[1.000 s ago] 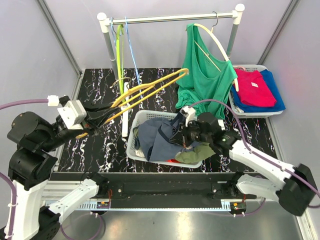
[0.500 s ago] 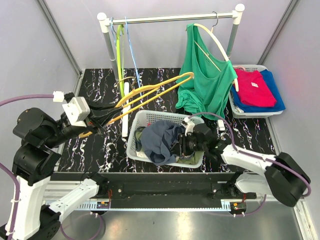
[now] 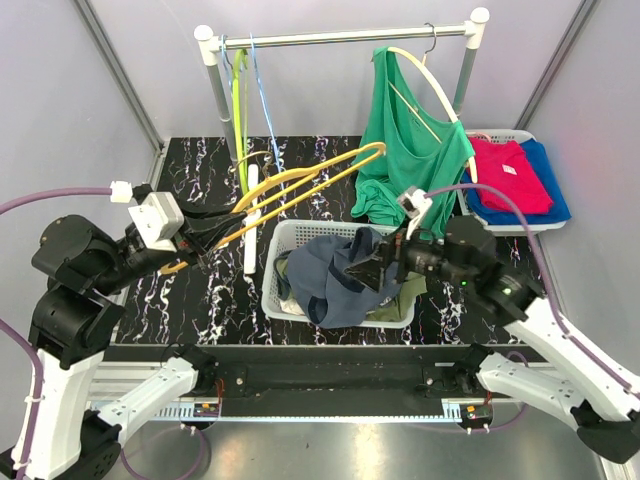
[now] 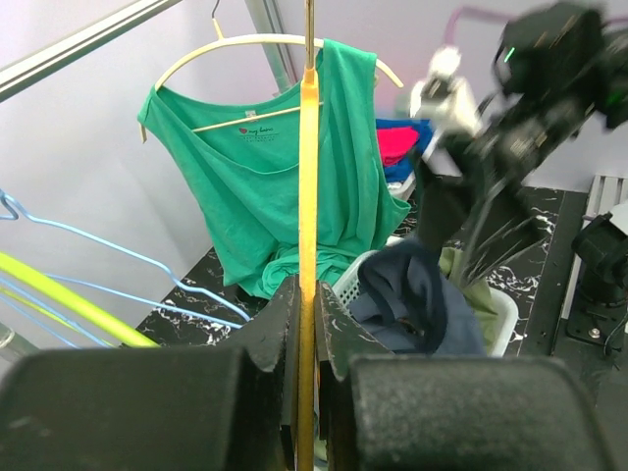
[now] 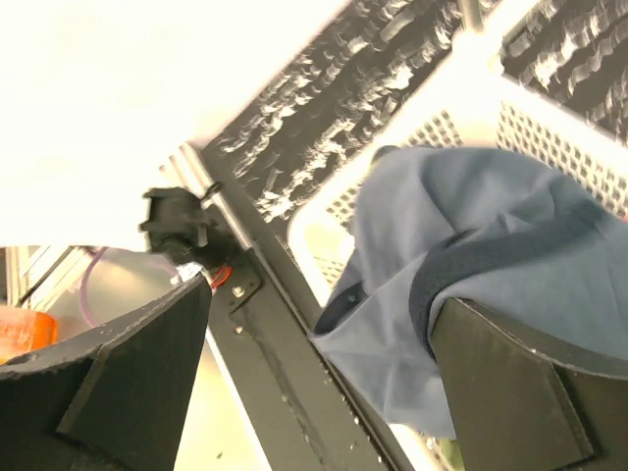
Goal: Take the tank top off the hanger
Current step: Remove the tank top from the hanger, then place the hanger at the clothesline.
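My left gripper [image 3: 195,238] [image 4: 308,324] is shut on a bare yellow hanger [image 3: 300,190] [image 4: 308,196], which points up and right toward the rack. A blue-grey tank top [image 3: 335,270] [image 5: 491,255] lies heaped in the white basket [image 3: 275,245], off the hanger. Just above that heap my right gripper [image 3: 365,272] [image 5: 324,383] hangs open, with nothing between its fingers. A green tank top [image 3: 410,150] [image 4: 285,186] hangs on a cream hanger [image 3: 440,90] on the rail.
The rail [image 3: 345,38] also carries thin blue and lime hangers [image 3: 245,95] at its left end. A second white basket [image 3: 515,180] with red and blue clothes sits at the right. An olive garment [image 3: 408,290] lies in the near basket. Grey walls close in both sides.
My right gripper opened and let go of the blue-grey tank top, which settled in the basket; that arm then pulled up and to the right. The yellow hanger stayed about where it was.
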Robot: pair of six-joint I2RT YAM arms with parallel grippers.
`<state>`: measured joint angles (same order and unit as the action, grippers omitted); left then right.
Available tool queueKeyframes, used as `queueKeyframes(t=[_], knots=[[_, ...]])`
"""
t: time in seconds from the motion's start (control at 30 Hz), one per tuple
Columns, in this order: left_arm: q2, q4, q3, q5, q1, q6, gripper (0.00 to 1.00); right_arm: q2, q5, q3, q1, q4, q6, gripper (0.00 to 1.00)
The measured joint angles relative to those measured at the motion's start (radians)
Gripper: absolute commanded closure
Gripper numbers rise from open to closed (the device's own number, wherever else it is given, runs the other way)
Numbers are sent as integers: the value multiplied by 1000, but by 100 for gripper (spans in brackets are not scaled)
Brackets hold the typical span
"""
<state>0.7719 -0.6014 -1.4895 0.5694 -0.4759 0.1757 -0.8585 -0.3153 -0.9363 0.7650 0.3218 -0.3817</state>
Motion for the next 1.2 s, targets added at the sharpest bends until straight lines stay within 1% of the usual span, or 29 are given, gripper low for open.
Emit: queueKeyframes(t=[0.13,0.33,0.47,0.53,0.6,0.67,0.7,0.8,0.97,1.03,1.1,1.2], knots=[[-2,-5,14,-17,0,10,98,47,-53,-118,0,108,59,0],[-2,-11,20,-34,0,13,99,86,-121,-207,0,288,124,0],[-2,-11,20,-34,0,12,99,26,-141,-226,0,393,143,0],[-2,-11,20,-33,0,13,100,-38,-114,-246,0,473,154,0],[-2,-11,20,-31,0,14,100,-79,-79,-250,0,505,165,0],[-2,-14,20,-24,0,19,100,-61,-37,-251,-1,525,185,0],[-2,-21,20,-15,0,24,100,-22,-12,-259,0,529,203,0],[1,-58,20,40,0,45,100,87,34,-346,0,538,266,0],[47,-232,9,267,0,146,100,193,34,-552,0,489,400,0],[73,-296,9,341,0,178,100,206,14,-578,0,479,440,0],[94,-345,10,402,0,202,100,201,-20,-567,0,485,467,0],[121,-384,10,458,0,218,100,154,-85,-537,0,520,490,0]])
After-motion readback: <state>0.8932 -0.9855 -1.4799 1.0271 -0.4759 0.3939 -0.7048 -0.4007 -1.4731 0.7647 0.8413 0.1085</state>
